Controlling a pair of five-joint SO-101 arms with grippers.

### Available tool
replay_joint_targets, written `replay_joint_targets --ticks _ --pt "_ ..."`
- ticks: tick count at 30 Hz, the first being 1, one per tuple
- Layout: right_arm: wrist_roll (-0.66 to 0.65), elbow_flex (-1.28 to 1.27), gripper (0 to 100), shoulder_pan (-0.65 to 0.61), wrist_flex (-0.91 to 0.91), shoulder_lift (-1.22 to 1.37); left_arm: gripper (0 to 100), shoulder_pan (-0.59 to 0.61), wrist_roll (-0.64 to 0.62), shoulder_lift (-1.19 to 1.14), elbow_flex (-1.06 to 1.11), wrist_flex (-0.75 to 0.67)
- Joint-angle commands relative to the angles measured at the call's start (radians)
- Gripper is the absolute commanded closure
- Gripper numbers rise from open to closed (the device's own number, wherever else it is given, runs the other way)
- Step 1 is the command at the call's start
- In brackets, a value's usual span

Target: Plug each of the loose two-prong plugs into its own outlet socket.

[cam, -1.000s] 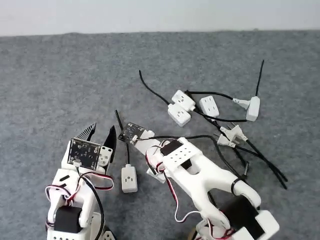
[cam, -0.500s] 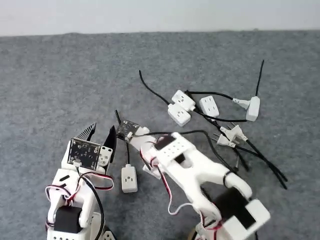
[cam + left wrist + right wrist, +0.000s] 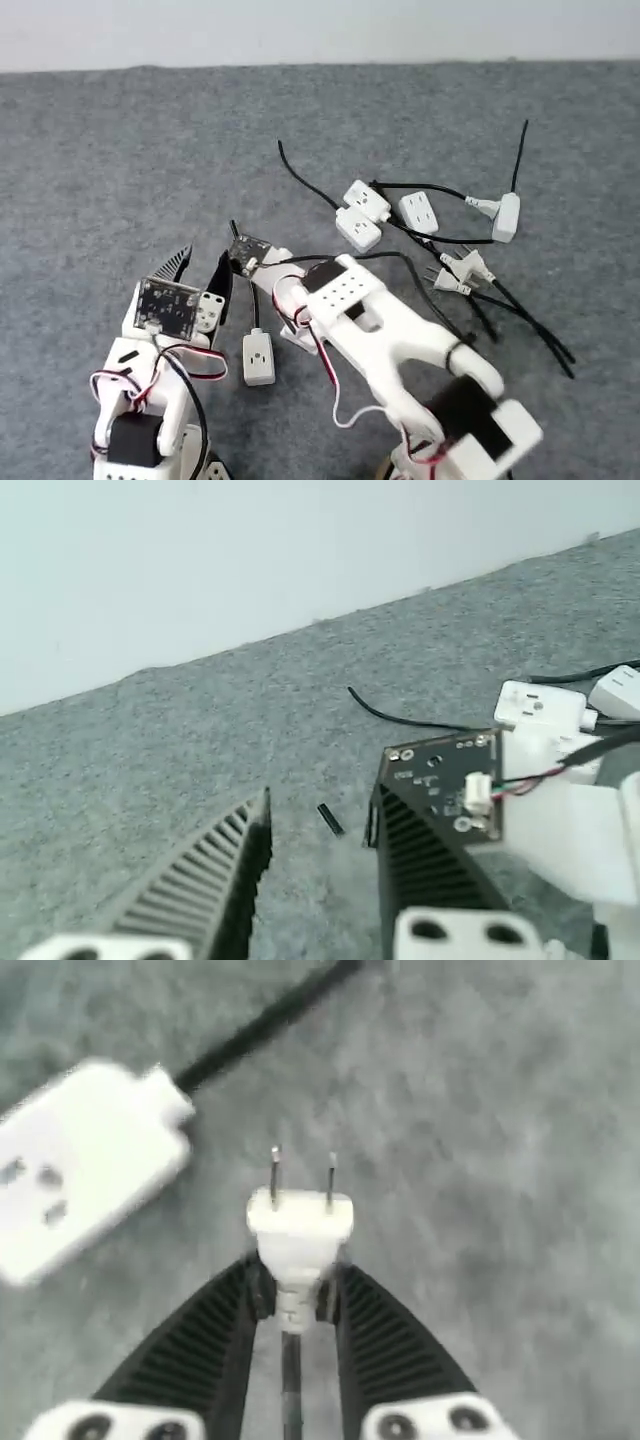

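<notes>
– While the right gripper (image 3: 297, 1285) has its jaws clamped on the neck of a two-prong plug (image 3: 299, 1222), prongs pointing out ahead, what worries you?
– The aim. The nearest outlet socket (image 3: 85, 1155) lies just beside the prongs but off their line. Its slotted face is turned toward the camera, not toward the plug. A push from here would likely skid the prongs over the casing or jab them into the grey carpet (image 3: 120, 150).
– And the socket itself?
– It is loose. I take it for the lone socket (image 3: 258, 357) at lower centre of the high view, and nothing holds it. The left gripper (image 3: 200, 278), at lower left, stands partly open and empty, so a shove could simply slide the socket away.
– Anything else?
– The right arm (image 3: 400, 340) reaches across close to the left one, so a bump is possible. The held plug's black cord (image 3: 290, 1390) could also snag on the tangle at right centre.
– Count them for me.
– I make it five sockets: the lone one, a cluster of three (image 3: 358, 230) just above centre, and one white block (image 3: 507, 217) at the right. There are four plugs: the held one, two loose plugs (image 3: 470, 265) at right centre, and a fourth plug (image 3: 482, 205) touching that block. Whether it is seated, I cannot tell.
</notes>
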State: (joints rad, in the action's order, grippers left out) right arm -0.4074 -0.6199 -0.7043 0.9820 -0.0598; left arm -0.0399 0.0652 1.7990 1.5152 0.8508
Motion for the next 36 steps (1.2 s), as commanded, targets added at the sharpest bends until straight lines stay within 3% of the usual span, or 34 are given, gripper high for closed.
replay_joint_targets --ticks 1,11,29,36 --pt "-0.014 0.083 98.9 0.008 0.114 -0.171 83 0.002 0.008 -0.006 -0.005 -0.032" --pt "-0.046 0.347 98.8 0.001 0.363 -0.332 83 -0.008 0.006 -0.006 -0.008 -0.031" --pt "0.041 0.359 98.8 -0.125 0.354 -0.332 83 -0.003 0.006 -0.006 -0.076 0.011" --pt "0.041 0.356 98.8 -0.125 0.357 -0.334 83 -0.072 0.012 -0.006 -0.076 0.040"
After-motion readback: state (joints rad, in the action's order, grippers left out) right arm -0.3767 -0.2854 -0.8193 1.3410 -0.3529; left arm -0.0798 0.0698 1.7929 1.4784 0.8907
